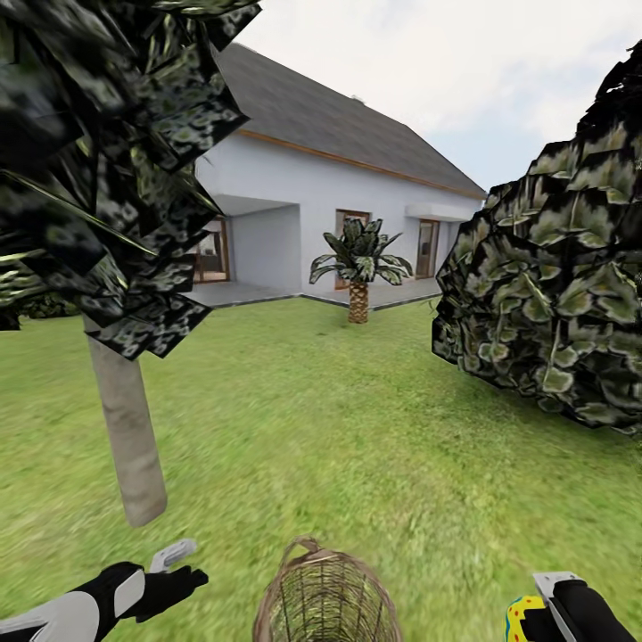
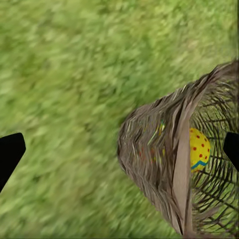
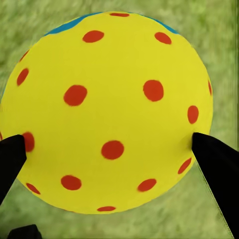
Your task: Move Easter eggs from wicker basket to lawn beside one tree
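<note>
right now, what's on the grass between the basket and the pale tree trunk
Nothing: in the head view only bare lawn lies between the wicker basket and the tree trunk.

The left arm (image 1: 62, 615) wears a glossy white shell over its forearm, capped by a matte black wrist housing; the left end effector (image 1: 178, 566) combines black finger bodies with a pale grey, rounded upper finger; the right end effector (image 1: 557, 611) has a black body with a light grey angular plate on top; in the wrist views, the fingertips (image 3: 214, 164) appear as plain black tapering wedges, unmarked.
</note>
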Controlling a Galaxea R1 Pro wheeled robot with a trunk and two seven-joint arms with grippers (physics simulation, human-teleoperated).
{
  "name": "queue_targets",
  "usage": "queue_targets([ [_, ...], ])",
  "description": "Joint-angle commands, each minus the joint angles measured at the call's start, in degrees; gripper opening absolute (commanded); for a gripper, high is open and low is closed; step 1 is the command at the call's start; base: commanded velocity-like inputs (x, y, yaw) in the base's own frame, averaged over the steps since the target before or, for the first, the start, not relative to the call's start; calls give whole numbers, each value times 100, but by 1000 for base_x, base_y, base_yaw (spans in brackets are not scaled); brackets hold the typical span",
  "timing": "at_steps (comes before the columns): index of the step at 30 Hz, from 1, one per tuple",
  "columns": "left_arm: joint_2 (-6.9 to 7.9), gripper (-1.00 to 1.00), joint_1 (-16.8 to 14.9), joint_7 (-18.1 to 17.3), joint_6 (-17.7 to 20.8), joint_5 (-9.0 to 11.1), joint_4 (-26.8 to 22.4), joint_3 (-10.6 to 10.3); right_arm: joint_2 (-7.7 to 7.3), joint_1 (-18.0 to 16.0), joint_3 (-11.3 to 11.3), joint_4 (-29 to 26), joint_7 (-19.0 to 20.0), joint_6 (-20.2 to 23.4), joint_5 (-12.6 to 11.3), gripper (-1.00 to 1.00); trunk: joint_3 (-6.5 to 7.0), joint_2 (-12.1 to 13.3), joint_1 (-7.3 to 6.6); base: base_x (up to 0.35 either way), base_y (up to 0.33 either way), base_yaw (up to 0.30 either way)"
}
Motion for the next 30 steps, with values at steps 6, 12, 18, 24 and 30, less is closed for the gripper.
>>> queue_targets([
  [6, 5, 100, -5, -5, 34, 20, 1, 39, 2, -3, -12, -5, 43, 28, 44, -100, -7, -4, -1, 0, -324, 0],
  [12, 9, 100, -5, -5, 41, 20, 1, 39, 2, -3, -12, -5, 43, 22, 44, -100, -7, -4, -1, 0, -324, 0],
  [18, 1, 100, -5, -5, 47, 12, 1, 39, 2, -3, -12, -5, 43, 19, 44, -100, -7, -4, -1, 0, -324, 0],
  [24, -23, 100, -5, -5, 51, 12, 1, 39, 2, -3, -32, -5, 55, -106, 38, -100, -7, -4, -1, 0, -324, 0],
  [30, -55, 100, -5, -14, 51, 11, 1, 39, 12, -10, -39, -1495, 32, -1105, -226, -100, -7, -4, -1, 0, -324, 0],
])
